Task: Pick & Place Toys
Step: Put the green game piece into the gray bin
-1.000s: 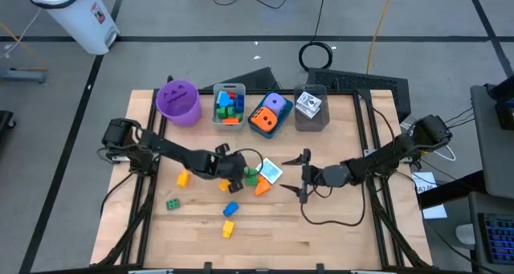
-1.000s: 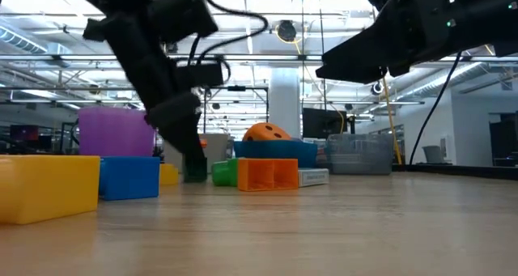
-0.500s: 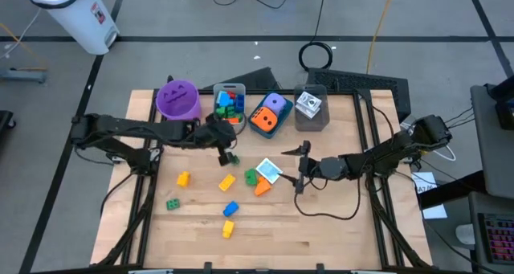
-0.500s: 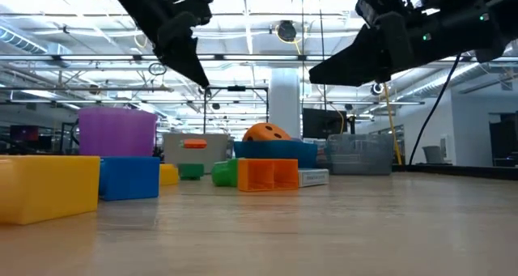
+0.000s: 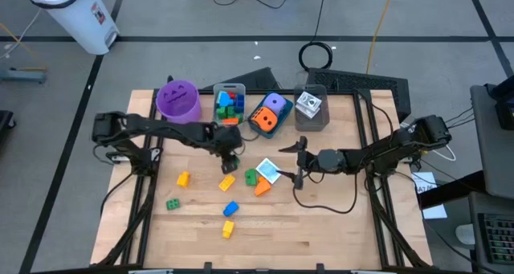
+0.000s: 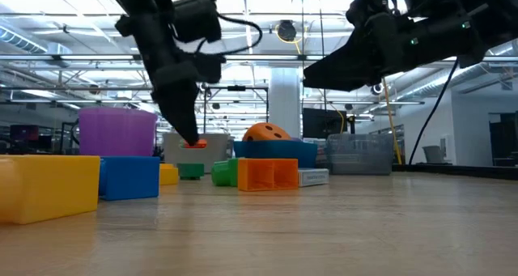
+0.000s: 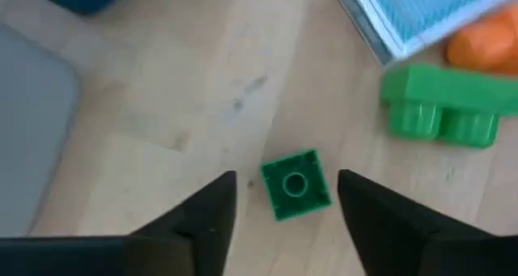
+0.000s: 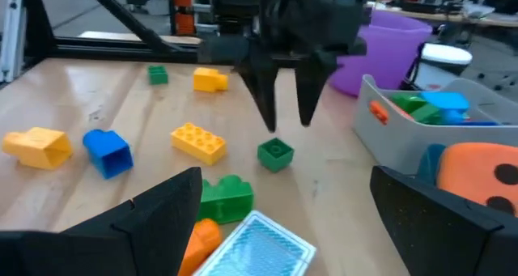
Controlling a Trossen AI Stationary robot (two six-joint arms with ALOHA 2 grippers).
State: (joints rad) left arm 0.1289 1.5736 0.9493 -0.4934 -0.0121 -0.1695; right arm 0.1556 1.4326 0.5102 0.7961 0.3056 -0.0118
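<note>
Left gripper hangs spread and empty right over the small green brick lying loose beside the grey bin, and a skewed descent could knock it aside.

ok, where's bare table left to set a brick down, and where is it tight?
Free: the near table right of the yellow brick, and the strip between the purple cup and the small yellow piece. Crowded: mid-table, where the left end effector hangs over a small green brick, beside the yellow two-by-four, and the bin row.
</note>
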